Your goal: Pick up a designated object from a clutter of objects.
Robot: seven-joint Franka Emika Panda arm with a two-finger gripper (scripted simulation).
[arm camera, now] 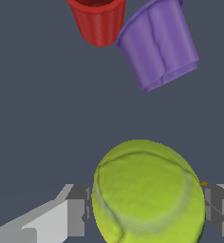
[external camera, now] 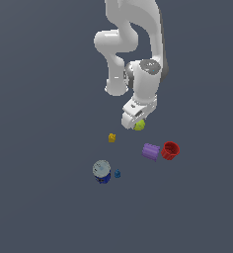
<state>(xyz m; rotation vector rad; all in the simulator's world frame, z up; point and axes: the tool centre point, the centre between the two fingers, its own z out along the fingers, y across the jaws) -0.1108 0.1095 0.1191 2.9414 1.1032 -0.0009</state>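
Observation:
The yellow-green ball (arm camera: 147, 194) with its darker curved seam sits between my two fingers in the wrist view, and both pads touch its sides. My gripper (arm camera: 147, 211) is shut on it. In the exterior view the gripper (external camera: 133, 121) points down over the ball (external camera: 139, 125), which peeks out beside the fingers, at or just above the floor. The rest of the clutter lies nearby: a tiny yellow block (external camera: 112, 138), a purple cylinder (external camera: 151, 151) on its side, a red cup (external camera: 170, 150), a blue can with a grey top (external camera: 102, 171) and a tiny blue piece (external camera: 117, 173).
The purple cylinder (arm camera: 157, 45) and red cup (arm camera: 98, 21) lie a short way ahead of the ball in the wrist view. The floor is a plain dark grey surface (external camera: 39, 148). The white arm (external camera: 133, 44) rises behind the gripper.

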